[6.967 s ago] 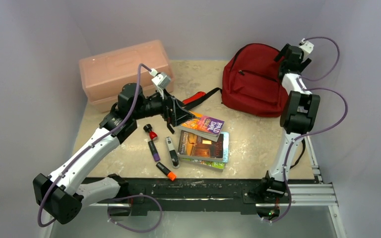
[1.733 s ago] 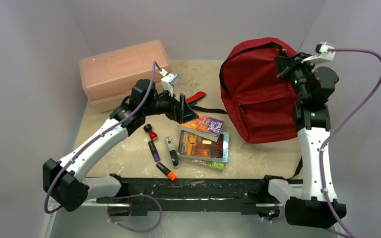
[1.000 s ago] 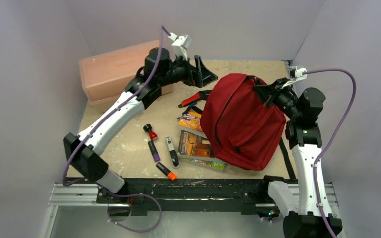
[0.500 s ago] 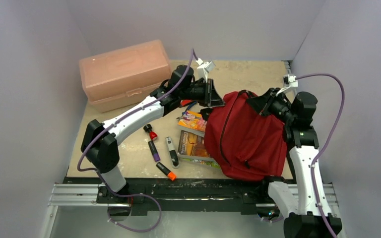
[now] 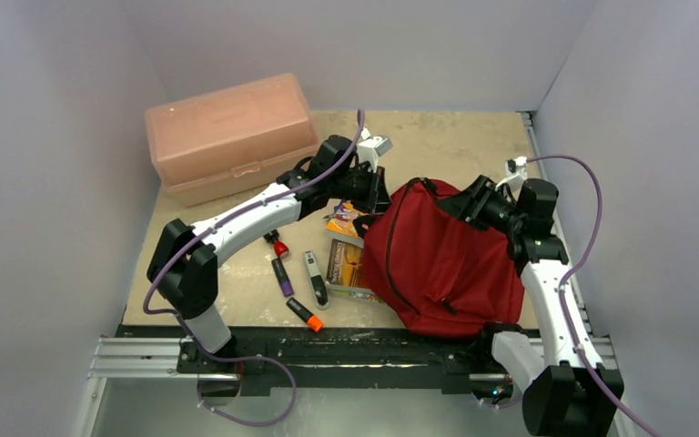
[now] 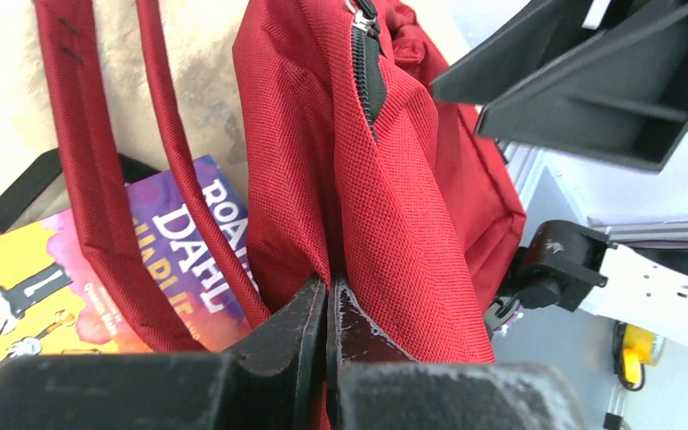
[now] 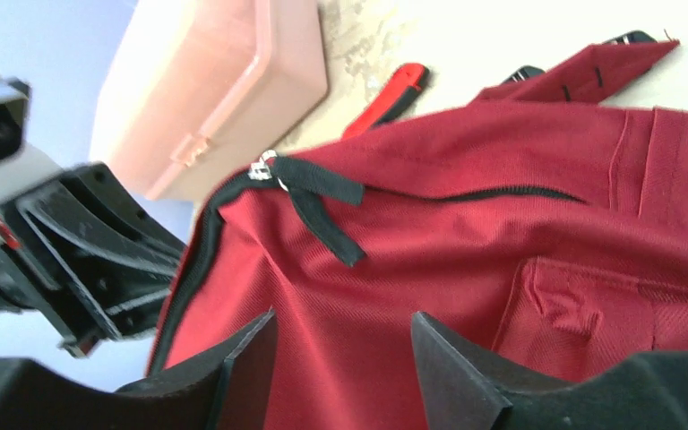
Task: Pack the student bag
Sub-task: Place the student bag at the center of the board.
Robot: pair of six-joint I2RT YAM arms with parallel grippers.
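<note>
Visitor: Lettering, is any of it legible?

Technician: Only on the paperback (image 6: 188,242) in the left wrist view. "DAHL" stands in white on purple, with "ROA" above it before red fabric cuts the word off. The line beneath is too covered to read. The cover print of the second book (image 5: 346,264) is too small from above.

Visitor: Position and axis of the student bag?

Technician: The student bag (image 5: 446,264) lies on the right half of the table (image 5: 455,146), toward the near edge, and its left side overlaps both books. Its long axis runs far to near. The zippered top points to the far side and a little left, toward the pink box (image 5: 227,137); the base points at the arm mounts. A black zipper pull (image 7: 318,202) lies on the top seam. Two red shoulder straps (image 6: 98,161) trail across the paperback.

Visitor: State of the tools?

Technician: The left gripper (image 6: 327,300) has its fingers pressed together, pinching a fold of bag fabric just beside the zipper. The right gripper (image 7: 342,322) has its jaws spread over the front panel, with nothing clamped between them.

Visitor: Difference from the earlier views?

Technician: Seven seconds ago the bag sat in the far right corner, clear of the books, with the left gripper over the paperback. One second ago the right gripper carried the bag by its top while the left hung spread in the air. The bag has since come down nearer the front edge, and the grip has passed from right to left.
</note>
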